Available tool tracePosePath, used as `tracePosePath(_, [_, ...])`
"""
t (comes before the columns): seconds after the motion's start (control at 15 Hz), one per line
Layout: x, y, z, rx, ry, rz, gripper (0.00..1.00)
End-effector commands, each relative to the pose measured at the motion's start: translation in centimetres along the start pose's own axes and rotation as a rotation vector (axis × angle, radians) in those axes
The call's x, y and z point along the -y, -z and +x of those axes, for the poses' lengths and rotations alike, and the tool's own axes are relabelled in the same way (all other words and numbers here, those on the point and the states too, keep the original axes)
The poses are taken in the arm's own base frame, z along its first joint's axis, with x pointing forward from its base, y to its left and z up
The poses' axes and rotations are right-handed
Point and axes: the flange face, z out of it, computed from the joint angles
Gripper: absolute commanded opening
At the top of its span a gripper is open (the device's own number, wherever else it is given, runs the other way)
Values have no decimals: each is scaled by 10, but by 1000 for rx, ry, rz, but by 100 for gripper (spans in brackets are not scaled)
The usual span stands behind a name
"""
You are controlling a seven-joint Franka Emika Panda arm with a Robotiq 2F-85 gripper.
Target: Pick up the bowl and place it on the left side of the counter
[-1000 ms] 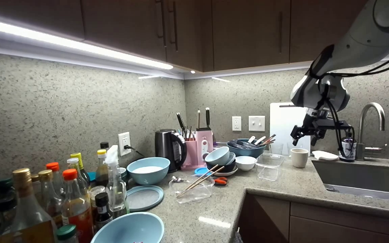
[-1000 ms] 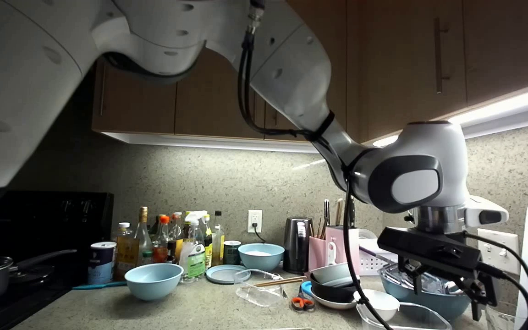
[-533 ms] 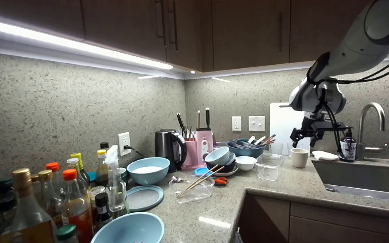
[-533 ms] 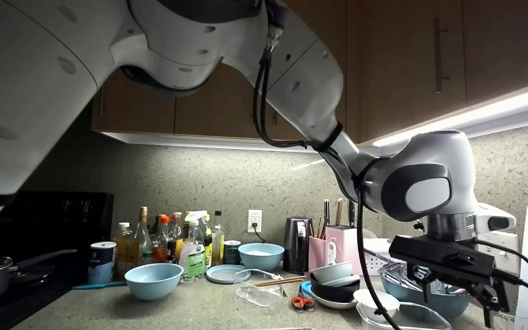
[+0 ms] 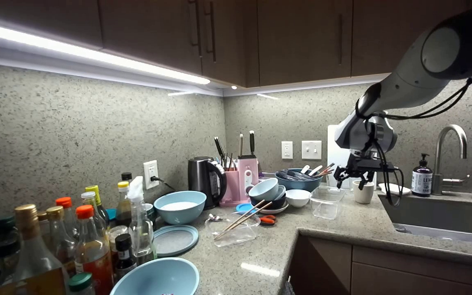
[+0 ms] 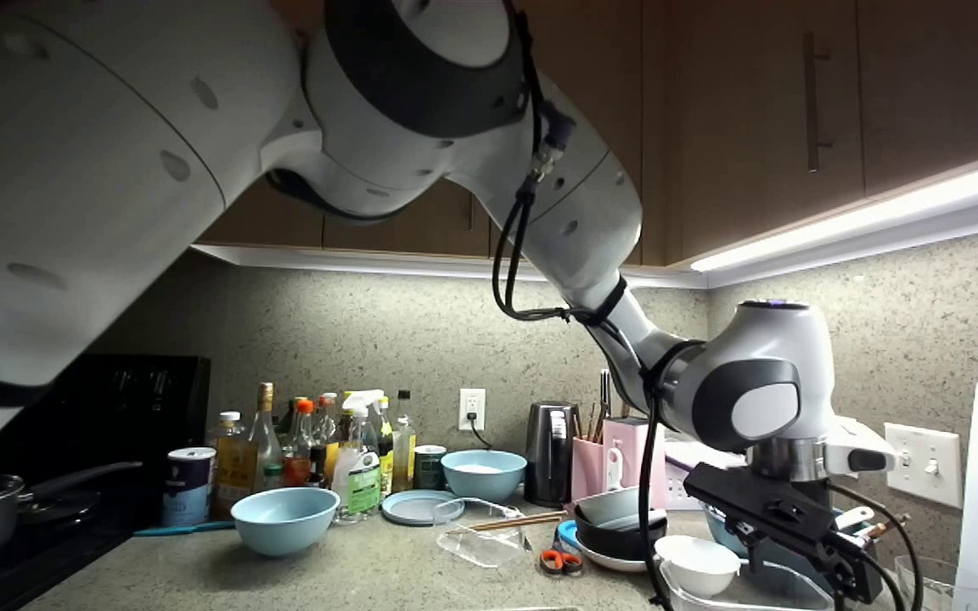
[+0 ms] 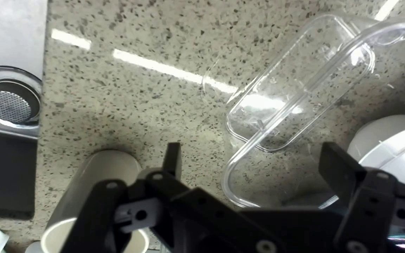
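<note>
We've got gloss on the counter (image 7: pixel 128 105), speckled stone throwing light back at us! The container (image 7: pixel 290 112) is clear, shiny plastic; smooth metal on the faucet (image 5: pixel 438 164), perforated metal in the drain (image 7: pixel 10 103). We see dull brown wood across the cabinets (image 5: pixel 305 41), and matt black on the gripper (image 7: pixel 251 151)!

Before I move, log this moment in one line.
gripper: open, empty | position: above counter | white bowl: not held, beside clear container | mug: upright on counter
</note>
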Motion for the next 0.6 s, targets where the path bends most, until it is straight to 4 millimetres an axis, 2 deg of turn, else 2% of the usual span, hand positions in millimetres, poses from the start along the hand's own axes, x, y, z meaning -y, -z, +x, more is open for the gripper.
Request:
tracePosePath(0.0, [14, -31, 15, -27, -28, -37, 100])
tracePosePath(0.2, [18, -51, 21, -15, -32, -67, 100])
tracePosePath(0.27, [18, -55, 23, -12, -36, -78, 77])
tracePosePath(0.4, [17, -61, 26, -12, -39, -91, 67])
tracePosePath(0.53, [17, -66, 30, -14, -48, -99, 53])
